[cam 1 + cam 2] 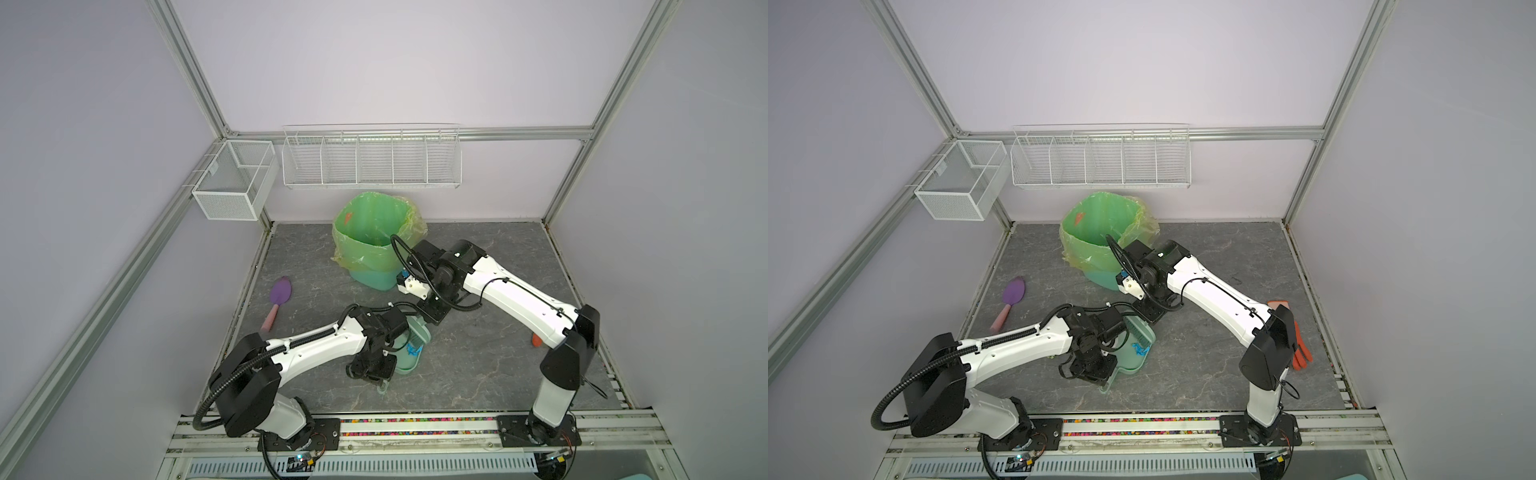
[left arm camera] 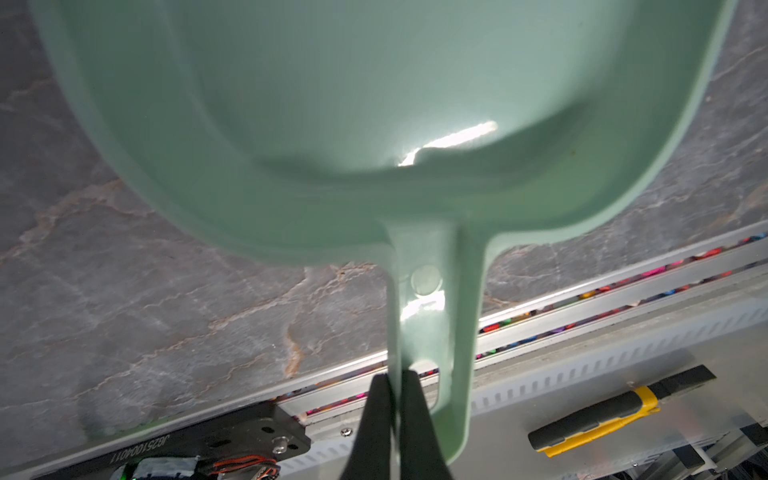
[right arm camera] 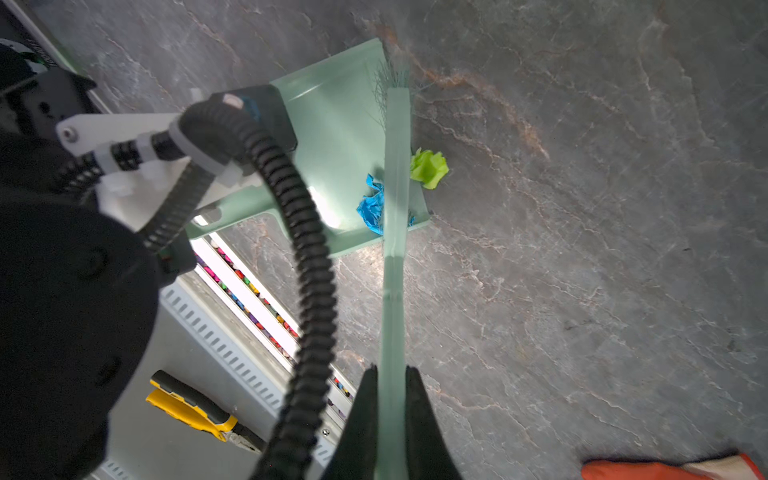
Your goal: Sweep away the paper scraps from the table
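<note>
Evidently a sweep is in progress, judging by the layout. The left gripper [image 2: 395, 376] is clamped on one thin side wall of the mint-green dustpan [image 2: 374, 104] handle, near its end. Held this way, the pan's mouth stays free and its lip sits low against the table [image 3: 582, 249]. The right gripper [image 3: 390, 370] is closed tight on the handle of the matching brush [image 3: 395, 187]. The brush lies along the pan's lip, so its bristles can drag the paper scraps [image 3: 374, 199] inward.

The right wrist view alone shows both colours. A blue scrap [image 3: 370, 212] lies inside the pan just behind the brush, and a lime scrap [image 3: 430, 166] sits on the brush's outer side at the lip. Whether the lime scrap rests on the lip or on the table beside it cannot be told. It is probably the piece left to draw in.

In both top views only blue shows in the pan [image 1: 1140, 351]; the lime piece is hidden. These views add the setting. The lined waste bin [image 1: 374, 232] stands near, behind both arms, presumably for emptying the pan. A purple spatula [image 1: 1013, 291] lies well apart on the left. The orange glove [image 1: 1302, 353] lies behind the right arm; the right wrist view catches only its edge. The left wrist view shows the grip and the pan's rear, but no scraps.
</note>
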Controlling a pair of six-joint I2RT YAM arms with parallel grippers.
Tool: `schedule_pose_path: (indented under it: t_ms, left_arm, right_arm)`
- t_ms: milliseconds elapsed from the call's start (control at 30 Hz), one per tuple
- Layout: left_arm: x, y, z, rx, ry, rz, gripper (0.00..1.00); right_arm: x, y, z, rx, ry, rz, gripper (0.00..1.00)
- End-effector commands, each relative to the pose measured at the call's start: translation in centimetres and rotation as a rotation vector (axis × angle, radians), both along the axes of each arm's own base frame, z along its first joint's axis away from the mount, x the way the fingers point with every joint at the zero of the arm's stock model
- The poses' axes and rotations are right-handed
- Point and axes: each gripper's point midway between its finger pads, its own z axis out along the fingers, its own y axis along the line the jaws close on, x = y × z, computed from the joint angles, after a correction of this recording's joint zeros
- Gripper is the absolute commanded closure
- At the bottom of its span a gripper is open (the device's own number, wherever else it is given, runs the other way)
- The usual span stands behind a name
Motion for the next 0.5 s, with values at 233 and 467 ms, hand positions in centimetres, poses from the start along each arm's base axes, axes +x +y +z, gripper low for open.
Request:
schedule_pose_path:
  t_ms: [233,467]
  left_arm:
    - [0.8,-0.3,0.7,-0.020,-0.031,-0.003,1.00]
    - [0.8,-0.3,0.6,-0.022,-0.028,-0.004,1.00]
  right_arm:
    - [3.8,-2.5,4.1,0.238,-0.065,-0.308,0.93]
    - [7.2,-3.7,2.7,0.173,-0.161,-0.385,0.93]
